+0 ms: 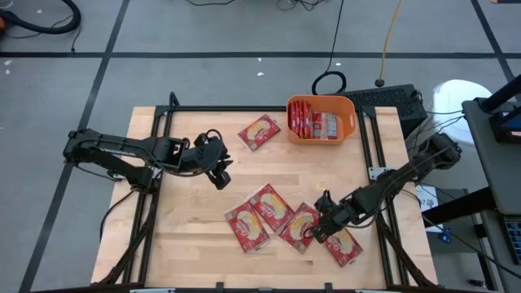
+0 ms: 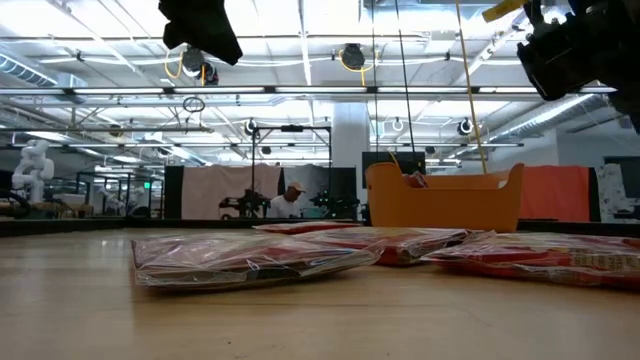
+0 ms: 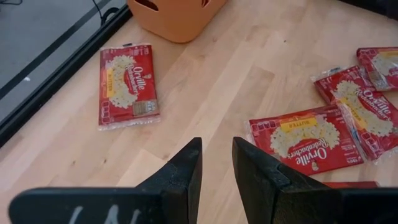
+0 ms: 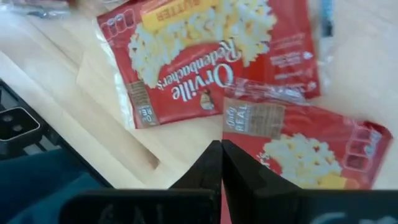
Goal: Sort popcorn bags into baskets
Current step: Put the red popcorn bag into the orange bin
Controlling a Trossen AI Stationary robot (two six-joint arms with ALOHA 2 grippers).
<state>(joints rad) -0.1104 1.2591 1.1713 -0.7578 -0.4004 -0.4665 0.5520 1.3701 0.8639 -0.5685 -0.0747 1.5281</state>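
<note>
glossy flat popcorn bags [image 1: 264, 213], woodgrain table [image 1: 187, 228]

Red popcorn bags [image 1: 259, 133], orange basket [image 1: 349, 130], pale wood table [image 1: 187, 236].

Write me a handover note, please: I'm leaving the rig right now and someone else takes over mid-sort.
Left pincer: partly open, empty, above bare table left of centre.
Right pincer: shut, low over the front cluster of popcorn bags; whether it has pinched one, cannot tell.
Orange basket: back of table, right of centre.
Done: several bags stand inside the basket.
Left: a lone bag beside the basket, plus four in the front cluster, one under the right arm.
</note>
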